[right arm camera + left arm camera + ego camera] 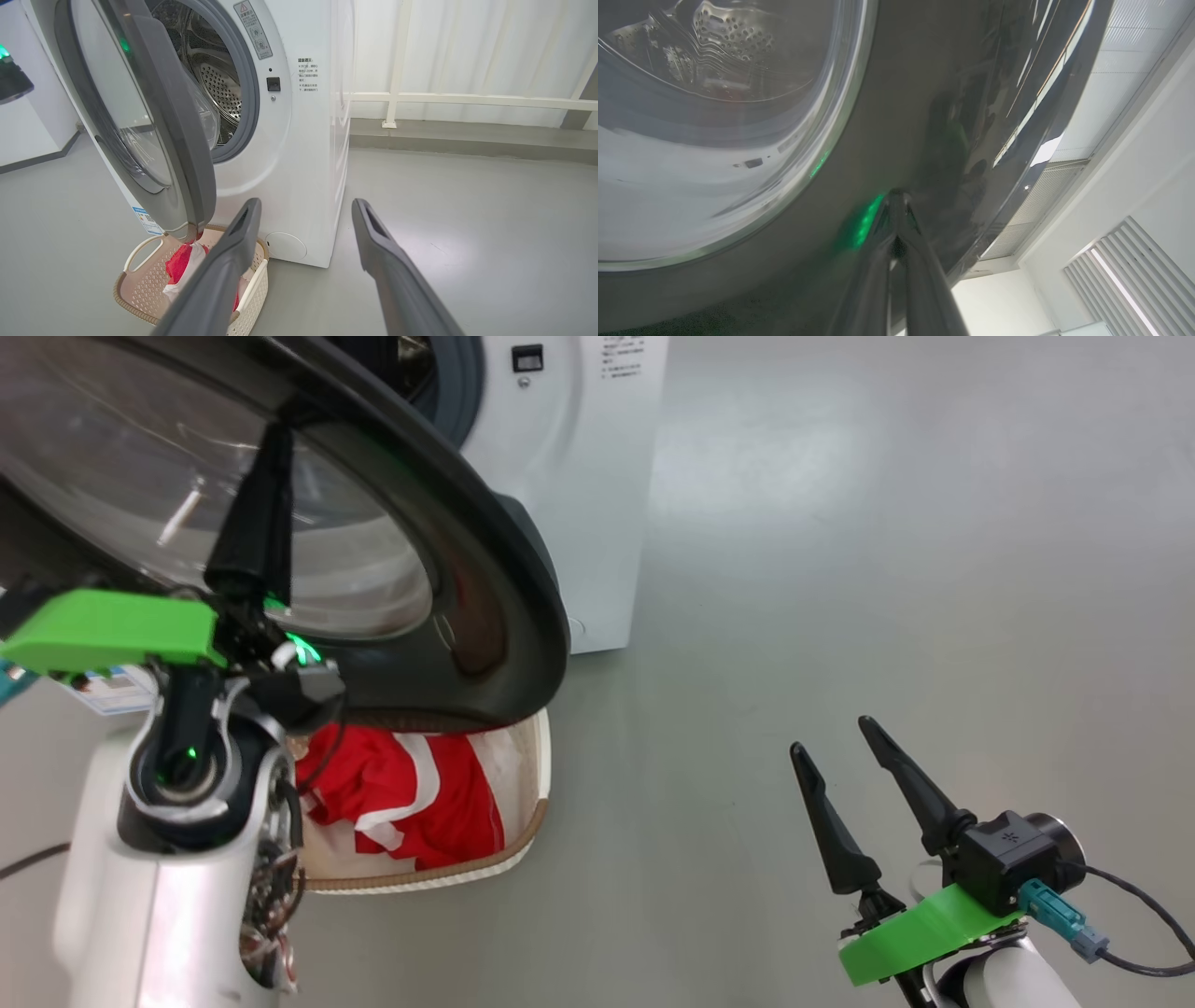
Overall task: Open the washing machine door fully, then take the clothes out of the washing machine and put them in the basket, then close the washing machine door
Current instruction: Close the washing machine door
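Note:
The washing machine (579, 476) (303, 163) stands with its washing machine door (485, 569) (182, 140) part-way open, swung out over the basket. My left gripper (278, 434) (896, 195) is shut with nothing in it. Its tips rest against the outer face of the door's glossy black rim (901, 116), beside the glass. The steel drum (219, 84) shows through the opening. The red and white clothes (392, 793) (180, 263) lie in the cream basket (532, 775) (140, 284) on the floor under the door. My right gripper (831, 735) (306, 205) hangs open and empty, to the right of the machine.
Grey floor (887, 569) stretches wide to the right of the machine. A white railing (467, 98) and a curtain stand behind it. A blue label (148, 221) is low on the washer's front. The door's lower edge overhangs the basket's rear.

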{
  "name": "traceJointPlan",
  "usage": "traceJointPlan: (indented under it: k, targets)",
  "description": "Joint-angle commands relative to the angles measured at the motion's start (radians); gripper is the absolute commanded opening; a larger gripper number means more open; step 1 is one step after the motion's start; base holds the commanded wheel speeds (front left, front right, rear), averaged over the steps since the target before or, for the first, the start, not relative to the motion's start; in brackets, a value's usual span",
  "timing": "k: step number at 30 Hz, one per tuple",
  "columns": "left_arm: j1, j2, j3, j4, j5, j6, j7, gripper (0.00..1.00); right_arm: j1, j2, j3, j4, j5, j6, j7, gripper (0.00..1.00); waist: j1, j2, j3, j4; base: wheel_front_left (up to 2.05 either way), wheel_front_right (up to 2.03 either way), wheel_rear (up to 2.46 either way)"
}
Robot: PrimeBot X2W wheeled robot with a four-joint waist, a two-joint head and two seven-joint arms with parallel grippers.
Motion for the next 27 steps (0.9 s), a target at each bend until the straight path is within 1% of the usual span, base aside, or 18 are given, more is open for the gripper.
traceJointPlan:
  k: [1, 7, 11, 15, 27]
  targets:
    - [-0.055, 0.014, 0.033, -0.007, 0.017, -0.014, -0.021, 0.00, -0.035, 0.001, 0.011, -0.029, 0.005, 0.006, -0.006, 1.00, 0.0000, 0.0000, 0.021, -0.023, 0.00, 0.00, 0.00]
    - [-0.118, 0.014, 0.044, 0.056, 0.031, -0.042, -0.063, 0.00, -0.047, 0.001, 0.004, -0.033, 0.010, 0.006, -0.006, 1.00, 0.0000, 0.0000, 0.043, -0.052, 0.00, 0.00, 0.00]
    - [-0.155, 0.014, 0.044, 0.097, 0.029, -0.062, -0.072, 0.00, -0.052, 0.001, 0.007, -0.035, 0.016, 0.006, -0.006, 1.00, 0.0000, 0.0000, 0.056, -0.073, 0.00, 0.00, 0.00]
    - [-0.193, 0.017, 0.047, 0.138, 0.036, -0.073, -0.078, 0.00, -0.056, 0.001, 0.010, -0.038, 0.020, 0.006, -0.006, 1.00, 0.0000, 0.0000, 0.070, -0.094, 0.00, 0.00, 0.00]
    - [-0.277, 0.061, 0.058, 0.227, 0.060, -0.106, -0.074, 0.00, -0.064, 0.001, 0.001, -0.047, 0.026, 0.006, -0.006, 1.00, 0.0000, 0.0000, 0.105, -0.142, 0.00, 0.00, 0.00]
